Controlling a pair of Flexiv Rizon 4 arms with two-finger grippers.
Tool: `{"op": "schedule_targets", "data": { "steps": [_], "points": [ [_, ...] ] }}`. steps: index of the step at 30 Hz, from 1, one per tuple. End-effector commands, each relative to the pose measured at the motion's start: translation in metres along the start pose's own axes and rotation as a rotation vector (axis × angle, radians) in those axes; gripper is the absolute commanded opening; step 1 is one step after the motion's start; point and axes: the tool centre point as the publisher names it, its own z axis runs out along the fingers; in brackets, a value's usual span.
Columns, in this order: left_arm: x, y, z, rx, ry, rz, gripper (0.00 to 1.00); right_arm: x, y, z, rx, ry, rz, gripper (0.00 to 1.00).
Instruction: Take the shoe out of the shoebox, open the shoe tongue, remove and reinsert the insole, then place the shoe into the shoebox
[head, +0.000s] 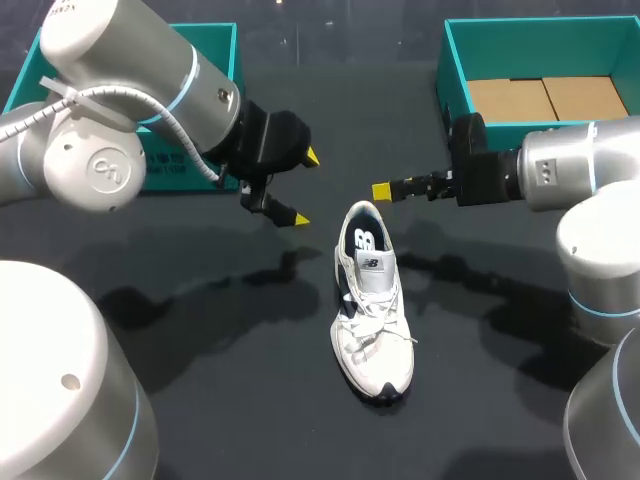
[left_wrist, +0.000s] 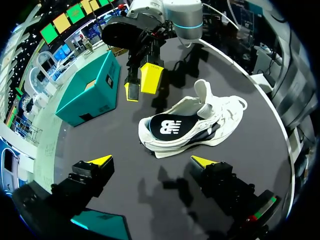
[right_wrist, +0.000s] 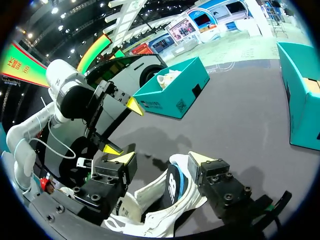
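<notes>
While the left box (head: 222, 45) sits at the far left corner of the table (head: 200, 330), the left gripper (head: 305, 188) hangs near it, fingers wide apart and holding nothing. Between the two boxes and outside both, the shoe (head: 372, 310) stands on its sole, heel away from me, tongue (left_wrist: 202, 92) raised. At the heel hovers the right gripper (right_wrist: 161, 160), fingers apart either side of it, no clear touch. Farthest right stands the right box (head: 455, 60), cardboard (head: 545, 98) inside

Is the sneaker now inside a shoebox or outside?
Outside: the white sneaker stands on the dark table, apart from both teal shoeboxes.
</notes>
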Motion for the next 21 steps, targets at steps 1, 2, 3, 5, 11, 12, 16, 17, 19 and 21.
{"op": "schedule_targets", "data": {
  "steps": [1,2,3,5,11,12,16,17,19,21],
  "points": [
    [0.0025,0.004,-0.0093,0.004,0.002,0.003,1.0,0.0007,0.0,0.0019,-0.015,0.004,0.006,0.87],
    [0.0025,0.004,-0.0093,0.004,0.002,0.003,1.0,0.0011,0.0003,0.0015,-0.02,0.01,0.007,0.96],
    [0.0025,0.004,-0.0093,0.004,0.002,0.003,1.0,0.0013,0.0004,0.0013,-0.022,0.01,0.009,1.0],
    [0.0025,0.004,-0.0093,0.004,0.002,0.003,1.0,0.0016,0.0006,0.0012,-0.019,0.004,0.019,1.0],
    [0.0025,0.004,-0.0093,0.004,0.002,0.003,1.0,0.0014,0.0006,0.0024,-0.027,0.008,0.028,0.98],
    [0.0025,0.004,-0.0093,0.004,0.002,0.003,1.0,0.0013,0.0003,0.0027,-0.029,0.014,0.029,0.84],
    [0.0025,0.004,-0.0093,0.004,0.002,0.003,1.0,0.0017,-0.0008,0.0032,-0.049,0.03,0.028,0.73],
    [0.0025,0.004,-0.0093,0.004,0.002,0.003,1.0,0.0018,-0.0008,0.003,-0.054,0.034,0.027,0.69],
    [0.0025,0.004,-0.0093,0.004,0.002,0.003,1.0,0.0019,-0.0007,0.0027,-0.061,0.037,0.027,0.64],
    [0.0025,0.004,-0.0093,0.004,0.002,0.003,1.0,0.0019,-0.0007,0.0027,-0.061,0.037,0.027,0.5]
  ]
}}
